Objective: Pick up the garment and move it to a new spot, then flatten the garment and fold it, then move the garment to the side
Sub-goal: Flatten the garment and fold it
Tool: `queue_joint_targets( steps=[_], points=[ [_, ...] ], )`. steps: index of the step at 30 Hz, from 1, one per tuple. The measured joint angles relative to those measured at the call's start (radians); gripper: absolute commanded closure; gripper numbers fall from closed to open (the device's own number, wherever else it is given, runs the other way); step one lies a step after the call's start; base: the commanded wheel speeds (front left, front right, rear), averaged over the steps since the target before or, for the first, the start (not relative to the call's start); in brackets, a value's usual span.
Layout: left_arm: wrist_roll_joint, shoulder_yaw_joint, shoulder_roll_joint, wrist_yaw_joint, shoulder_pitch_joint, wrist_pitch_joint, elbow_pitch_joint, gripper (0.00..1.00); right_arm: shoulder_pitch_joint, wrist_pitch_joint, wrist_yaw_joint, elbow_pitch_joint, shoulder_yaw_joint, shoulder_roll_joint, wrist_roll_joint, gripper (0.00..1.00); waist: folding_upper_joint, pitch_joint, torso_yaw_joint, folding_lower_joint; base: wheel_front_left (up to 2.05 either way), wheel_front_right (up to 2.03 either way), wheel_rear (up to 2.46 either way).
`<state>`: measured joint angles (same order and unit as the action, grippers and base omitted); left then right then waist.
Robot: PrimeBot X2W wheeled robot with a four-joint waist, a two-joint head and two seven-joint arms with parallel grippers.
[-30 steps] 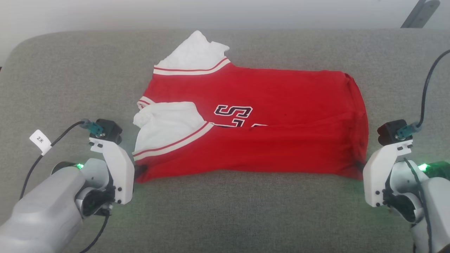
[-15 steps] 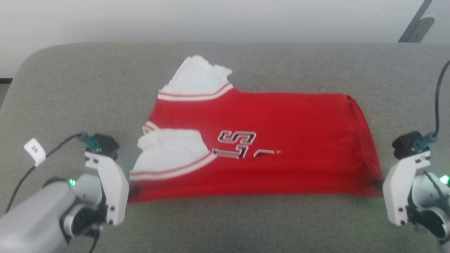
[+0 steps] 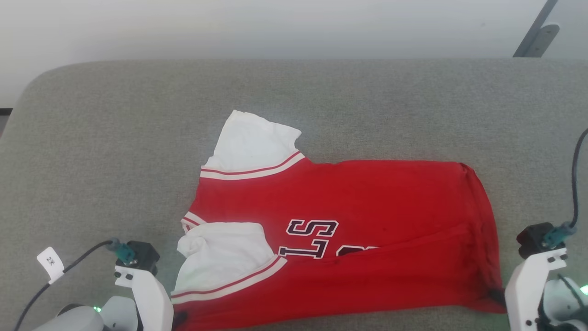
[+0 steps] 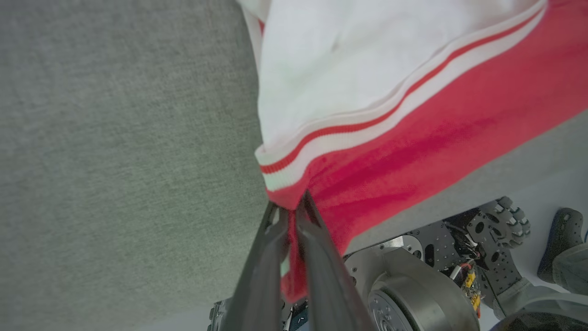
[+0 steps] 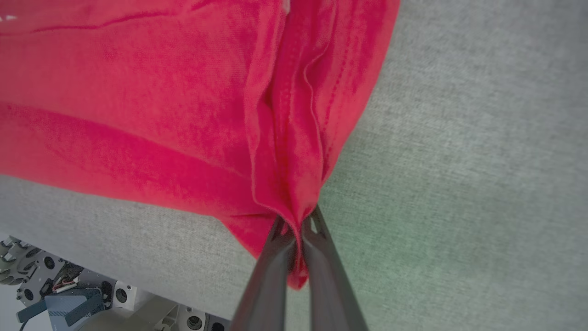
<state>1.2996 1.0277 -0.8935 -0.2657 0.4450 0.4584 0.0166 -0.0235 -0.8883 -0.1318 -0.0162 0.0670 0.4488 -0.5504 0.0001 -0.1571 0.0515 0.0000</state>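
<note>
Grey woven fabric covers the padded surface (image 3: pixel 92 138), rounded at its back left corner; a pale plain wall (image 3: pixel 275 27) sits behind it and a grey metal bar (image 3: pixel 535 34) leans at the back right; both wrist views look past the front edge to the robot base (image 4: pixel 413 294) with its wheels; the garment (image 3: pixel 367 193) lies flat on the surface, stretched left to right along the front edge, a bit right of centre; the left gripper (image 4: pixel 290 212) is clamped tight on its front left corner, just under the striped cuff, with red cloth squeezed between the dark fingers; the right gripper (image 5: pixel 297 221) is clamped on the front right corner, where the hem bunches into pleats; a cable with a white tag (image 3: pixel 50 263) runs from the left wrist; the garment is bright red, its front strip folded over and hiding the lower part of dark white-outlined lettering; two white sleeves with white-and-red striped trim sit at the left end, one pointing toward the back edge, the other crumpled on top near the front left.
</note>
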Motion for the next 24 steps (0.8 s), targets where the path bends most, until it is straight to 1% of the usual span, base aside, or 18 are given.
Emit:
queue_joint_targets(
  steps=[1, 2, 3, 4, 9, 12, 15, 16, 17, 20, 21, 24],
  points=[
    [0.002, 0.000, 0.004, -0.002, -0.004, -0.003, 0.006, 0.64, 0.000, 0.007, 0.000, -0.005, -0.002, -0.010, 0.007, 0.97, 0.0000, 0.000, -0.001, 0.0000, 0.00, 0.00, 0.00],
    [0.001, 0.001, 0.009, 0.000, -0.006, -0.008, 0.013, 0.29, 0.000, 0.010, 0.000, -0.012, -0.001, -0.018, 0.011, 0.82, 0.0000, 0.000, -0.003, 0.0000, 0.00, 0.00, 0.00],
    [0.001, 0.001, 0.014, 0.007, -0.006, -0.013, 0.023, 0.00, 0.000, 0.017, 0.000, -0.019, 0.003, -0.025, 0.018, 0.59, 0.0000, 0.000, -0.005, 0.0000, 0.00, 0.00, 0.00],
    [0.003, 0.000, 0.019, 0.007, -0.006, -0.016, 0.033, 0.00, -0.002, 0.025, 0.000, -0.022, 0.008, -0.030, 0.022, 0.00, 0.0000, 0.001, -0.008, 0.0000, 0.00, 0.00, 0.00],
    [0.003, -0.009, 0.008, 0.016, 0.004, -0.011, 0.040, 0.00, -0.029, 0.066, 0.000, -0.033, 0.025, -0.041, 0.031, 0.00, 0.0000, 0.007, -0.024, 0.0000, 0.00, 0.00, 0.00],
    [-0.008, -0.020, -0.033, 0.014, 0.033, 0.004, 0.002, 0.00, -0.042, 0.085, 0.000, -0.020, 0.029, -0.036, 0.031, 0.00, 0.0000, 0.009, -0.035, 0.0000, 0.00, 0.00, 0.00],
    [-0.020, -0.038, -0.076, 0.002, 0.075, 0.025, -0.051, 0.00, -0.053, 0.113, 0.000, 0.013, 0.024, -0.032, 0.031, 0.00, 0.0000, 0.009, -0.047, 0.0000, 0.00, 0.00, 0.00],
    [-0.048, -0.052, -0.100, -0.004, 0.115, 0.041, -0.081, 0.00, -0.068, 0.151, 0.000, 0.042, 0.014, -0.030, 0.043, 0.00, 0.0000, 0.007, -0.057, 0.0000, 0.00, 0.00, 0.00],
    [-0.057, -0.062, -0.108, -0.004, 0.138, 0.043, -0.090, 0.00, -0.079, 0.176, 0.000, 0.056, 0.008, -0.031, 0.054, 0.00, 0.0000, 0.006, -0.063, 0.0000, 0.00, 0.00, 0.00],
    [-0.076, -0.086, -0.113, 0.001, 0.208, 0.057, -0.091, 0.00, -0.120, 0.272, 0.000, 0.093, -0.005, -0.045, 0.097, 0.00, 0.0000, -0.004, -0.082, 0.0000, 0.00, 0.00, 0.00],
    [-0.091, -0.095, -0.109, 0.019, 0.254, 0.066, -0.069, 0.00, -0.144, 0.342, 0.000, 0.107, -0.012, -0.074, 0.123, 0.00, 0.0000, -0.014, -0.099, 0.0001, 0.00, 0.00, 0.00],
    [-0.116, -0.115, -0.094, 0.053, 0.325, 0.071, -0.012, 0.00, -0.194, 0.453, 0.000, 0.119, -0.011, -0.114, 0.183, 0.00, 0.0000, -0.034, -0.130, 0.0000, 0.00, 0.00, 0.00]
  ],
)
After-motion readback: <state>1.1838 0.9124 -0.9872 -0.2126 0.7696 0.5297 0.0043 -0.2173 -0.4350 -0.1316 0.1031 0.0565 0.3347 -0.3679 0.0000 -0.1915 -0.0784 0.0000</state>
